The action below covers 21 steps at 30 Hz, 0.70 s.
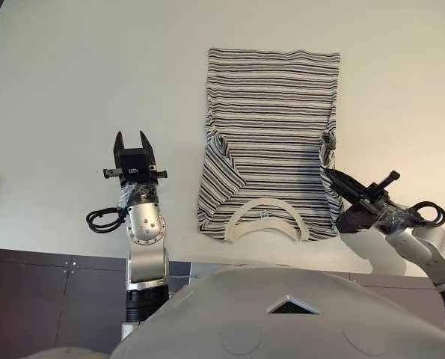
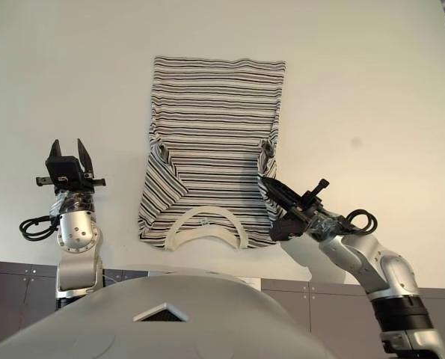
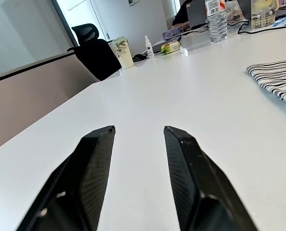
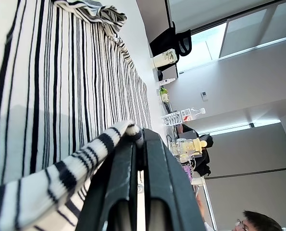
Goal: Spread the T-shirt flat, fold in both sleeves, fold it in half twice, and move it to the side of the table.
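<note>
Two pincers to account for, starting with the busy one. Right pincer (image 4: 139,138): pressed together on a striped fold of cloth, pinching the T-shirt (image 1: 271,105) at its right edge, just past the shoulder and near the sleeve (image 1: 327,142). Left pincer (image 1: 131,139): half open, pinching nothing, low over bare bench (image 1: 65,82), contact with it not clear, well apart from the shirt's left edge and pointing away from the robot.

Outward from there: T-shirt flat in the middle of the bench, between the two arms, collar (image 1: 267,217) nearest the robot, hem (image 1: 274,54) at the far end. Long axis straight away from the robot, roughly parallel to the left pincer and at a slant to the right one. Left sleeve turned in, right one still held up and being folded in, bunched a little at each armpit. Likely the tail end of the sleeve step.

For the coming half-fold, probably: lay the right sleeve in and let go, then take the collar end at both corners and carry it toward the hem along that long axis. Right arm far nearer, touching cloth; left arm in need of a sideways move toward the near left corner (image 1: 201,224) first. Worth watching: dragging the right edge out of line on release, undoing the tuck.

Farther off, at the bench's far end: chair (image 3: 92,43), cup (image 3: 122,52), bottle (image 3: 216,19).
</note>
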Available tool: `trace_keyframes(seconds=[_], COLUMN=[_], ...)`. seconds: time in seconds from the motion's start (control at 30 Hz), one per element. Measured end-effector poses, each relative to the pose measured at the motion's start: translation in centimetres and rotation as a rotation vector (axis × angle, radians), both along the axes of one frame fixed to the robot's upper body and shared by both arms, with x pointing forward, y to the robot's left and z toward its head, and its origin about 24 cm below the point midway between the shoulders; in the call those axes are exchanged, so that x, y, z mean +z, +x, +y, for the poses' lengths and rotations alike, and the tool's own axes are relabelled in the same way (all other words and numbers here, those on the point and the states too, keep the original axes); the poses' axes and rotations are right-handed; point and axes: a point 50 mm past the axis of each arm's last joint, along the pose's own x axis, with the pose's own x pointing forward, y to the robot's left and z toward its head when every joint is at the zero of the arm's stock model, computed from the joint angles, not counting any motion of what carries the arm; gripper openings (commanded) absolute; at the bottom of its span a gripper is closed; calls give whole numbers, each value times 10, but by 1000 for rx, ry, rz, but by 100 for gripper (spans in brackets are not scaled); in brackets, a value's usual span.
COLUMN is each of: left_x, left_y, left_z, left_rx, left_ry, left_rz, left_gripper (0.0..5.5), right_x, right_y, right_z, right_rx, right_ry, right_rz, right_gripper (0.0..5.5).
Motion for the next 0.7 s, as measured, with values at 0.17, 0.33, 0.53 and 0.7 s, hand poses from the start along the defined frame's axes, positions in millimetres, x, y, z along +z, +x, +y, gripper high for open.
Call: trace_keyframes(seconds=[0.17,0.33,0.53,0.7], left_x=[1,7,14,12], left_y=[0,-8,-47,-46], left_z=[7,22,41,31], left_rx=[-151,-454,-1095,-1371], left_ry=[70,179,526,606], left_rz=[56,169,444,427], left_gripper=[190,210,307,342], right_x=[-6,7,7,9], right_y=[-1,5,-25,-11], right_z=[7,-6,-88,-70], right_rx=[11,24,152,294], right_ry=[-16,22,-269,-285], right_rz=[46,26,340,338], right_gripper=[121,226,337,354])
